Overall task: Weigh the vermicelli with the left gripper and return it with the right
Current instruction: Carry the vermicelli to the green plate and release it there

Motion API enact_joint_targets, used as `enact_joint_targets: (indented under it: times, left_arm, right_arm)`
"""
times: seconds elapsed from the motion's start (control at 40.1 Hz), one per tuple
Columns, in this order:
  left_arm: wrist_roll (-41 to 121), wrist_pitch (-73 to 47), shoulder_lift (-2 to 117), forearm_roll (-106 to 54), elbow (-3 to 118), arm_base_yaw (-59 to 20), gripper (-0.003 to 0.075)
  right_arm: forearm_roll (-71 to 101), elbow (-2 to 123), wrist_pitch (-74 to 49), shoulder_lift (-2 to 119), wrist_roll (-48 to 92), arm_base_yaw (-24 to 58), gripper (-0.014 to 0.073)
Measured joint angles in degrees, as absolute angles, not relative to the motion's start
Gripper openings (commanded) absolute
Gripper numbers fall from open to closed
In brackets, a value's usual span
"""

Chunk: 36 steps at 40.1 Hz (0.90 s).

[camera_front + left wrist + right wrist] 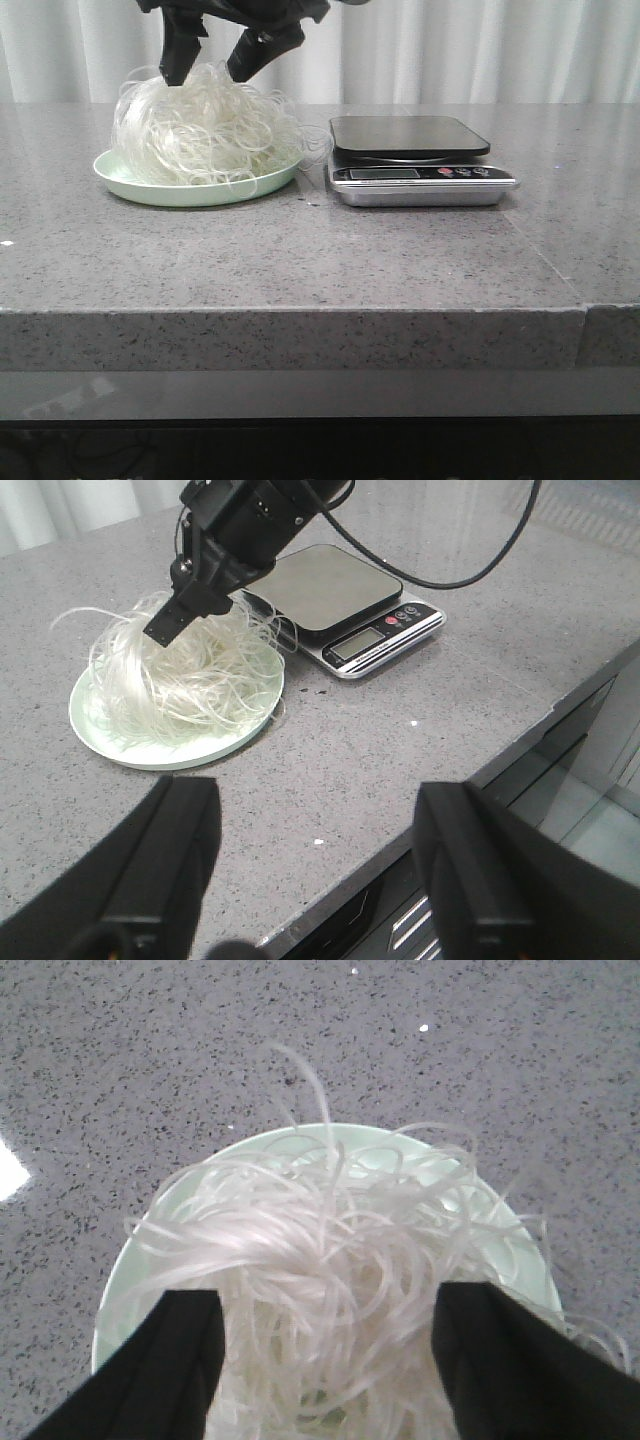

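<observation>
Since the right gripper [206, 75] stands parted around the vermicelli [200, 135] (strands maybe snagged), rise straight off the plate [140, 188] beneath.

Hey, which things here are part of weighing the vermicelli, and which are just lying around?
Part of the job: vermicelli; pale green plate under it; kitchen scale; right gripper, open over the vermicelli; left gripper, open, away from it.
Just there: grey stone table; white curtain.
</observation>
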<state>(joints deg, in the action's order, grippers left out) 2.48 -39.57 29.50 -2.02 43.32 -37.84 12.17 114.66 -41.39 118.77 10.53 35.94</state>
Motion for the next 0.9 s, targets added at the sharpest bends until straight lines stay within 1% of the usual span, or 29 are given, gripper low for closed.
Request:
enact_joint_targets:
  times: [0.249,0.349,0.474,0.748,0.898]
  left_arm:
    - [2.48,-39.57,29.50,-2.02,43.32,-37.84,0.0501]
    - [2.48,-39.57,29.50,-2.02,43.32,-37.84,0.0501]
    - [2.48,-39.57,29.50,-2.02,43.32,-37.84,0.0501]
    - [2.48,-39.57,29.50,-2.02,43.32,-37.84,0.0501]
    - [2.48,-39.57,29.50,-2.02,43.32,-37.84,0.0501]
  right_arm:
    - [12.07,114.66,-46.39,111.20,10.53,35.83,0.0577]
    - [11.66,114.66,-50.27,106.41,9.58,35.75,0.0577]
    - [10.48,112.37,-51.89,100.13,7.74,35.70,0.0577]
    - [8.80,94.57,-50.96,83.16,6.77,35.70,0.0577]
    - [4.33,84.82,-50.74,72.44,4.68,35.70,0.0577]
